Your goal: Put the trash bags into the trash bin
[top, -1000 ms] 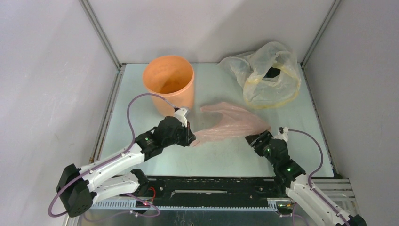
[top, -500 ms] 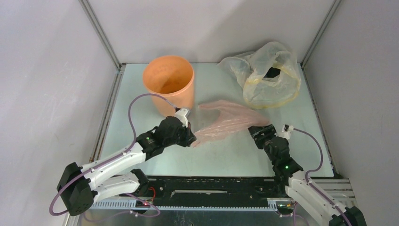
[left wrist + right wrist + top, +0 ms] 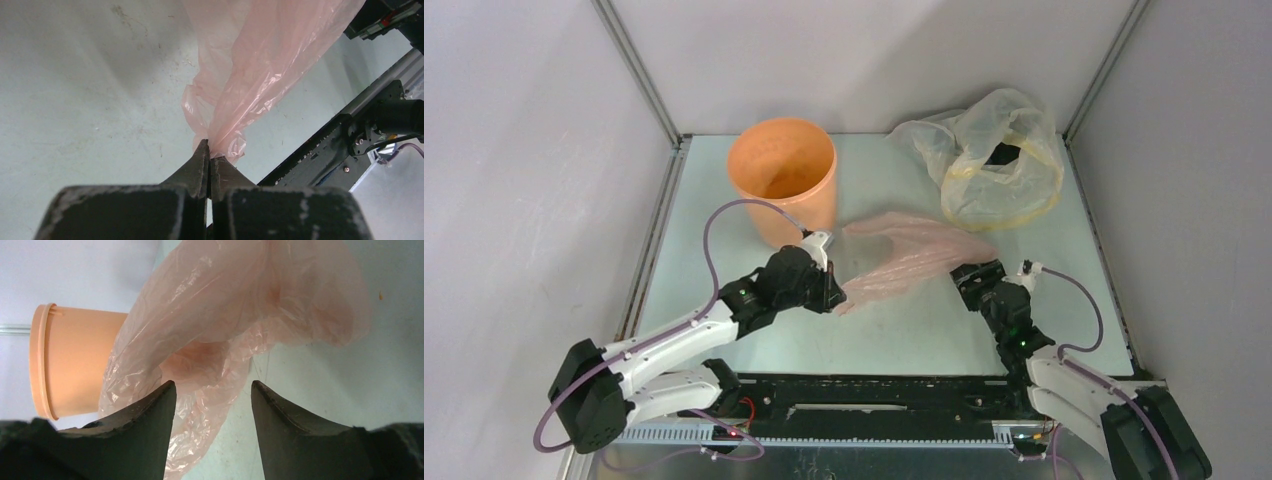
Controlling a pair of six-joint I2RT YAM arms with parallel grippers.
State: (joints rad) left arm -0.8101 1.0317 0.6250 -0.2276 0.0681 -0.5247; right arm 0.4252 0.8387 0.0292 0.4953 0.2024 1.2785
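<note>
pinching one end of pink trash bag [image 3: 914, 257] in left gripper [image 3: 208, 145] | right gripper [image 3: 212, 386] jaws apart, bag loose between them | trash bin [image 3: 782, 178] upright nearby

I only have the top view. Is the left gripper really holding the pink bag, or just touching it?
Observer: Holding it. In the left wrist view the left gripper is shut on a bunched corner of the pink bag.
Operator: And the right one?
Observer: In the right wrist view the right gripper is open. Its jaws stand apart with loose bag film in the gap, not pinched.
Operator: Can that camera see the bin?
Observer: Yes. The bin shows behind the bag, at the left of that view.
</note>
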